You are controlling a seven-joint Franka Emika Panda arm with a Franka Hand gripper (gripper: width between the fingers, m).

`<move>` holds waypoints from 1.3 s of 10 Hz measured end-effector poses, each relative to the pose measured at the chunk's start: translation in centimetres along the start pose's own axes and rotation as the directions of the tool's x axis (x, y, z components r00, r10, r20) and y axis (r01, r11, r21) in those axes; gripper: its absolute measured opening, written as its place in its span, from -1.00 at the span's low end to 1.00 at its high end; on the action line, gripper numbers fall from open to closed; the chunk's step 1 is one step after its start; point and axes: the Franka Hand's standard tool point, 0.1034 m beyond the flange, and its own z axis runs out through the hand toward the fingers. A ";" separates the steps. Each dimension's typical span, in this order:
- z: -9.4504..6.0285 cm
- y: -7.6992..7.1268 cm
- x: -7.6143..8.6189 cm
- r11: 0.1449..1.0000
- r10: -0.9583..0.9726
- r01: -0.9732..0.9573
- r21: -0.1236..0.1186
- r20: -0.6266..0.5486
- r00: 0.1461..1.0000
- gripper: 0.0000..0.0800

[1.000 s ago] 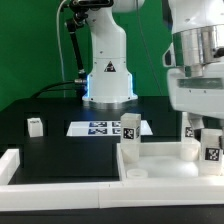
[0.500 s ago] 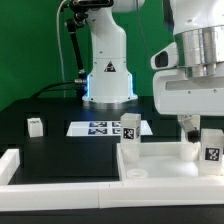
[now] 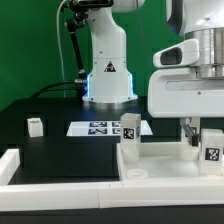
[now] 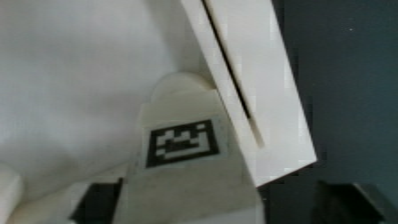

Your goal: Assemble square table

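The square table top (image 3: 165, 166) lies at the exterior view's lower right, a white slab with a raised rim. White tagged legs stand upright on it, one at its far left corner (image 3: 129, 130) and one at the right (image 3: 212, 146). A loose leg (image 3: 34, 125) stands on the black table at the left. My gripper (image 3: 190, 128) hangs low over the slab's right side. In the wrist view my gripper (image 4: 222, 205) is open, its dark fingertips (image 4: 98, 200) on either side of a tagged white leg (image 4: 178, 145) beside the slab's rim (image 4: 249, 90).
The robot's base (image 3: 108, 80) stands at the back centre. The marker board (image 3: 100, 128) lies flat in front of it. A long low white border wall (image 3: 40, 185) runs along the front and left.
My gripper has turned almost in place over the table top's right side. The parts have not moved.
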 end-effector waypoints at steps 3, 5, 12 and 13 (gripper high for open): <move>0.1 0.5 0.1 0.974 0.226 -0.226 -0.008 0.002 0.974 -0.26; 0.2 0.8 -0.1 0.811 0.585 -0.585 -0.019 0.003 0.811 -0.26; 0.2 0.2 -0.2 0.434 0.900 -0.901 -0.017 0.057 0.433 -0.01; 0.3 0.2 0.0 0.567 0.823 -0.824 0.023 0.045 0.567 0.34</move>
